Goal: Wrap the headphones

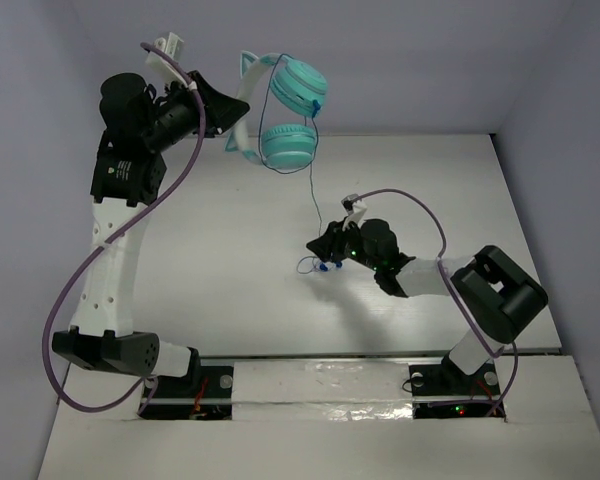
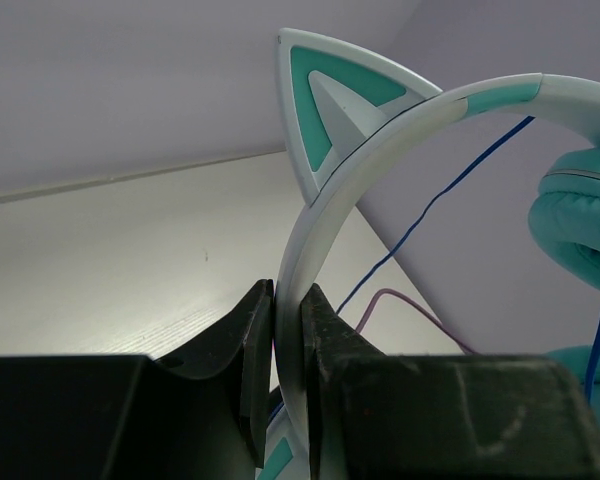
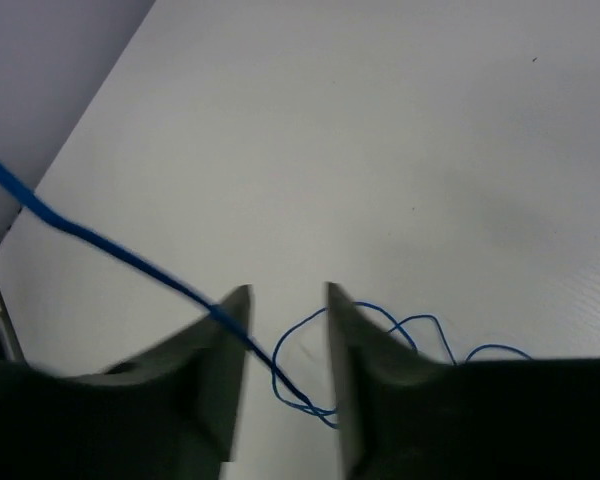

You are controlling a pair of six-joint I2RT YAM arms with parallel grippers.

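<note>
The teal headphones [image 1: 298,88] hang in the air at the back of the table, one earcup above the other. My left gripper [image 1: 230,118] is shut on their pale headband [image 2: 320,220], just below a cat-ear point [image 2: 330,95]. The thin blue cord [image 1: 313,195] drops from the earcups to the table and ends in loose loops. My right gripper [image 1: 317,248] sits low over those loops, its jaws apart. In the right wrist view the cord [image 3: 110,245] crosses the left finger and runs down into the gap of the right gripper [image 3: 285,292]. Nothing is pinched there.
A thick purple robot cable [image 1: 420,205] arcs over the right arm, and another [image 1: 75,290] loops beside the left arm. Grey walls close the table at the back and sides. The raised white ledge [image 1: 310,375] with the arm bases runs along the near edge.
</note>
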